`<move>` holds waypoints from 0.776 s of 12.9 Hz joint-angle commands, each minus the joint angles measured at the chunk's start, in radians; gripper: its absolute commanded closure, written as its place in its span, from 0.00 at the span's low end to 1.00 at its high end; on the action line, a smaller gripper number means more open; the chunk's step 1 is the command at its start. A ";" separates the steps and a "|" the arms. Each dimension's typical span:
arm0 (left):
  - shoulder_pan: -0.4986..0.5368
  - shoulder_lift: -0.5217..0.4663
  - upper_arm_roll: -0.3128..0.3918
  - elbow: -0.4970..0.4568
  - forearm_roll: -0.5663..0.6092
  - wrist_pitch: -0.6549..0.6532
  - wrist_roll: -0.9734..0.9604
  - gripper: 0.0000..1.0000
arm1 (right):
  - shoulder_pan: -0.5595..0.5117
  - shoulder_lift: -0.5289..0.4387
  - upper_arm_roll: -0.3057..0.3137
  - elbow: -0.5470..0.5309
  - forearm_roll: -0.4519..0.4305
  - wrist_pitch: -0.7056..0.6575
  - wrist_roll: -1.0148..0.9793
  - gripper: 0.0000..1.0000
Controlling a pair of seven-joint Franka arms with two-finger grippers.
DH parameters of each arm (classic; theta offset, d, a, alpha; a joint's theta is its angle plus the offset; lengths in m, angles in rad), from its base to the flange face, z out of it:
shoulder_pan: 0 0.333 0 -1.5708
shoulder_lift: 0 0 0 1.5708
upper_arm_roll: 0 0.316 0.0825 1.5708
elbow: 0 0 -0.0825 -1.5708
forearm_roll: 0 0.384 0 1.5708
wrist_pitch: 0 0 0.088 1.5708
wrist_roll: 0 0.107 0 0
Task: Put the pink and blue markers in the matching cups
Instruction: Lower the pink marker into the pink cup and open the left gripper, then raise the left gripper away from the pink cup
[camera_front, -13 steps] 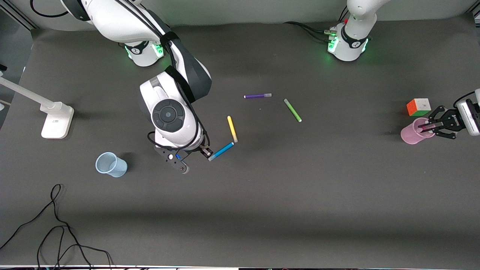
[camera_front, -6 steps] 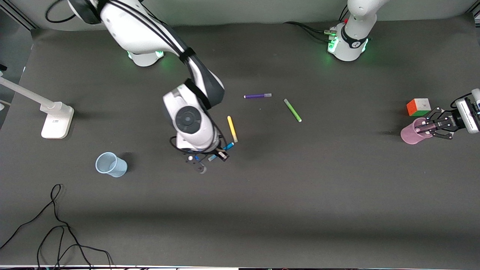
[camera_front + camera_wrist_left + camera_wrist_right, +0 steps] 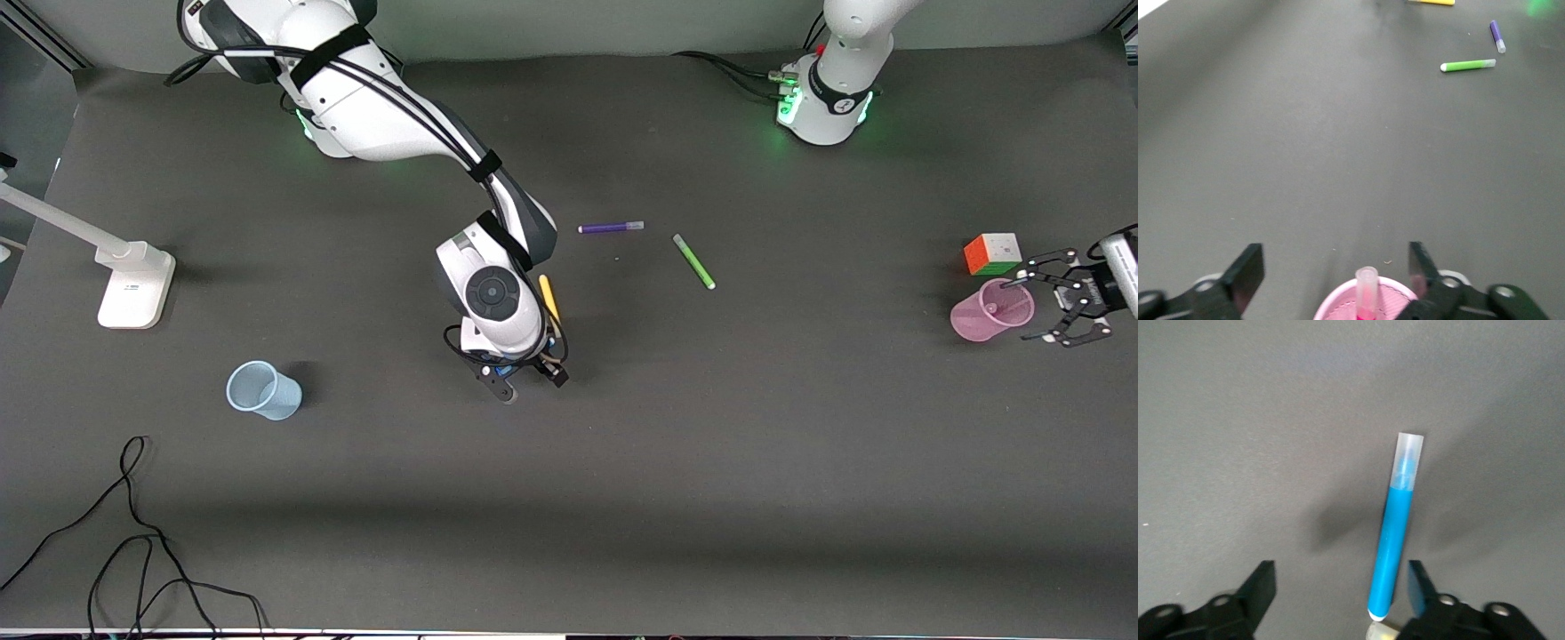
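Note:
The blue marker [image 3: 1395, 540] lies flat on the dark mat between the fingers of my open right gripper [image 3: 1339, 585], close to one finger. In the front view that gripper [image 3: 529, 378] hovers low over it and hides most of it. The pink marker [image 3: 1366, 290] stands inside the pink cup [image 3: 1395, 288], pale cap end up. My left gripper [image 3: 1335, 267] is open and holds nothing, its fingers on either side of the cup [image 3: 973, 320] at the left arm's end of the table. The blue cup [image 3: 262, 389] stands upright toward the right arm's end.
A yellow marker [image 3: 549, 298] lies beside the right gripper, partly under the wrist. Purple [image 3: 611, 228] and green [image 3: 693, 260] markers lie farther from the front camera. A colour cube [image 3: 993, 253] stands beside the pink cup. A white lamp base [image 3: 133, 284] and black cables [image 3: 133, 533] are at the right arm's end.
The right gripper opened and shifted along the blue marker toward the yellow one. The left gripper opened, left the pink marker in the pink cup and drew back a little.

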 commanded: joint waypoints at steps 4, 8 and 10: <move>-0.096 -0.256 -0.008 0.033 0.194 -0.082 -0.505 0.00 | 0.014 0.027 -0.005 0.001 0.010 0.040 0.022 0.50; -0.271 -0.474 -0.011 0.033 0.405 -0.142 -0.995 0.00 | 0.014 0.031 -0.005 -0.001 0.010 0.042 0.019 0.79; -0.380 -0.530 -0.013 0.033 0.472 -0.151 -1.205 0.00 | 0.024 0.031 -0.005 0.001 0.010 0.043 0.020 0.71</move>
